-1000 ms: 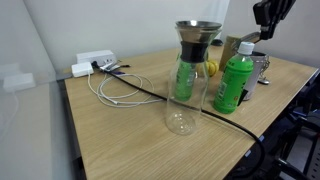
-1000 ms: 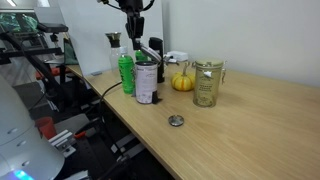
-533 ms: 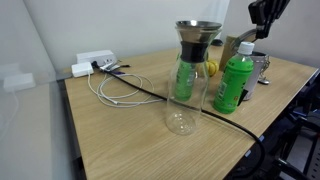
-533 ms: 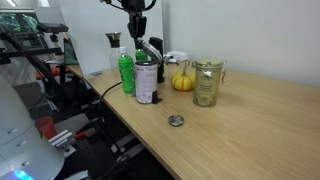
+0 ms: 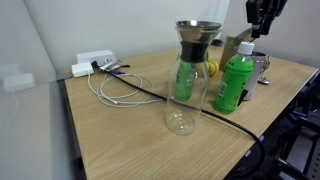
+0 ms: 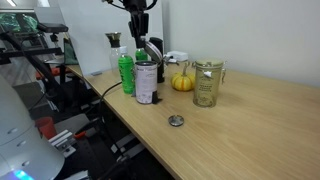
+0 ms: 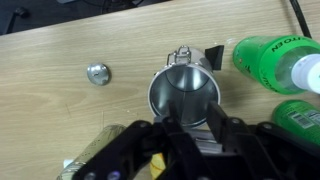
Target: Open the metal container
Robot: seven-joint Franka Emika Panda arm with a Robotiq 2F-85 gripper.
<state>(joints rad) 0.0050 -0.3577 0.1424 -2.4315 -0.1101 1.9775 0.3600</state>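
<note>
The metal container (image 7: 185,92) stands open below my wrist, and I look down into its shiny inside. Its dark side knob (image 7: 213,52) points away. In both exterior views its grey lid (image 6: 150,48) (image 5: 240,45) is tilted up above the pot (image 6: 146,82). My gripper (image 7: 193,128) (image 6: 139,33) (image 5: 259,30) hangs right over the pot's near rim. Its fingers are partly open, with a grey piece, apparently the lid's edge, between them.
The green bottle (image 7: 275,55) (image 6: 125,70) stands right beside the pot. A tall glass carafe (image 5: 184,80), a glass jar (image 6: 207,82), a yellow pumpkin-like thing (image 6: 182,82) and a small metal cap (image 7: 97,73) (image 6: 176,121) are on the table. White cables (image 5: 115,90) lie far off.
My gripper has shifted slightly sideways above the pot. The raised lid has tilted further up, and everything else on the table looks the same.
</note>
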